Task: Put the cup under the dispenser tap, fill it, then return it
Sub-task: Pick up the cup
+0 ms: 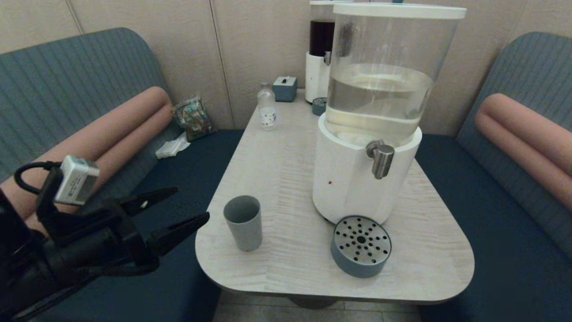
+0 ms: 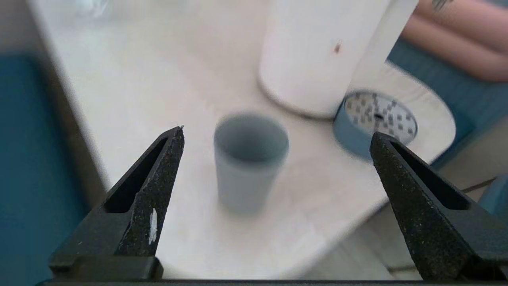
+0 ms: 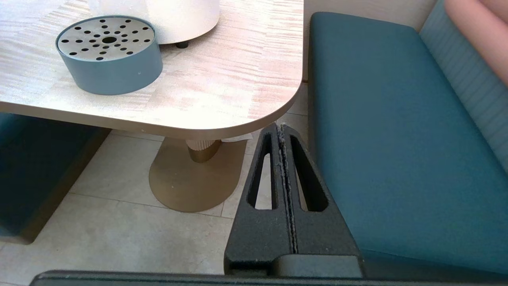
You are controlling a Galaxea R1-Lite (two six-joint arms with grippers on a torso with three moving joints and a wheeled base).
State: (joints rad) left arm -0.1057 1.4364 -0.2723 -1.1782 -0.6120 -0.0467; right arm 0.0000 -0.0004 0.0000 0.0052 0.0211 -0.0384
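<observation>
The grey-green cup point(image 1: 243, 222) stands upright and empty near the table's front left edge; the left wrist view shows it point(image 2: 248, 159) ahead of the fingers. My left gripper point(image 1: 193, 204) hovers off the table's left edge, a short way from the cup, open with nothing between its fingers point(image 2: 278, 133). The brushed-steel dispenser tap point(image 1: 382, 158) sticks out of the big dispenser's white base point(image 1: 344, 183), with the round perforated drip tray point(image 1: 361, 245) on the table below it. My right gripper point(image 3: 281, 128) is parked low beside the table's right front corner, shut and empty, out of the head view.
A narrower dispenser with dark liquid point(image 1: 320, 58), a small bottle point(image 1: 267, 107) and a grey-blue box point(image 1: 284, 88) stand at the table's back. Blue bench seats point(image 1: 491, 188) flank the table point(image 1: 277, 179); a crumpled bag point(image 1: 192, 117) and tissue point(image 1: 172, 147) lie on the left bench.
</observation>
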